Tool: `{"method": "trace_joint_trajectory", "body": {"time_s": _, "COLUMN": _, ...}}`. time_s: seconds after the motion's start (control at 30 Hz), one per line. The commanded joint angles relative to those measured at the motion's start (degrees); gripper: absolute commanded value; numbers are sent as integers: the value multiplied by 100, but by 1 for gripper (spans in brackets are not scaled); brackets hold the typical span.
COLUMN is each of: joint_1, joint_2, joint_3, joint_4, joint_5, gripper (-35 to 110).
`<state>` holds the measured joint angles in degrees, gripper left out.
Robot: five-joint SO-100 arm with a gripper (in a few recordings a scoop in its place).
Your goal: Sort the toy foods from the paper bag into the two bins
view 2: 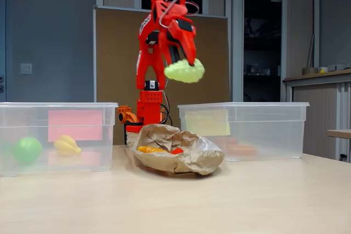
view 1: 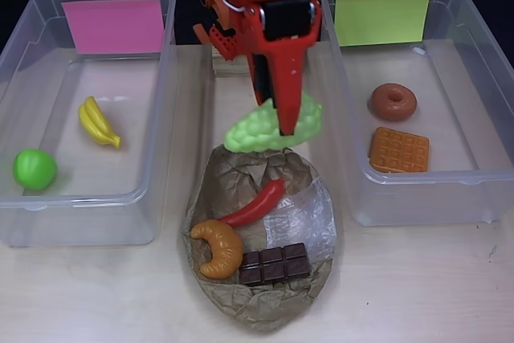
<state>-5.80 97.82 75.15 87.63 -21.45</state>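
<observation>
A: Where are the grapes (view 2: 185, 70) right now?

B: Clamped in the pincer (view 1: 287, 118), lifted high over the table (view 2: 219, 201). Directly below the pincer sits the paper bag (view 1: 261, 303), with the chili (view 1: 255, 203), croissant (view 1: 218, 247) and chocolate bar (view 1: 274, 263) lying in it.

A: And the bins?

B: The pink-sheet bin (view 1: 152, 118) is to the robot's right, holding the bananas (view 1: 98, 122) and apple (view 1: 34, 169). The yellow-green-sheet bin (view 1: 337, 118) is to its left, with the donut (view 1: 392, 102) and waffle (view 1: 399, 149).

A: What might go wrong?

B: The jaws seem to pinch the bunch near one edge, so most of it hangs out sideways. I'd guess a quick swing could twist it loose, dropping it onto the bag or the table. Going left instead of right would also put fruit with the pastries.
</observation>
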Motion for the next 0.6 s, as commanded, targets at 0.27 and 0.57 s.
{"method": "trace_joint_trajectory", "body": {"time_s": 0.27, "joint_1": 2373, "joint_2": 2171, "joint_3": 1547, "joint_4": 114, "joint_5": 0, "gripper": 17}}
{"method": "trace_joint_trajectory", "body": {"time_s": 0.57, "joint_1": 4052, "joint_2": 1433, "joint_3": 2303, "joint_4": -879, "joint_5": 545, "gripper": 17}}
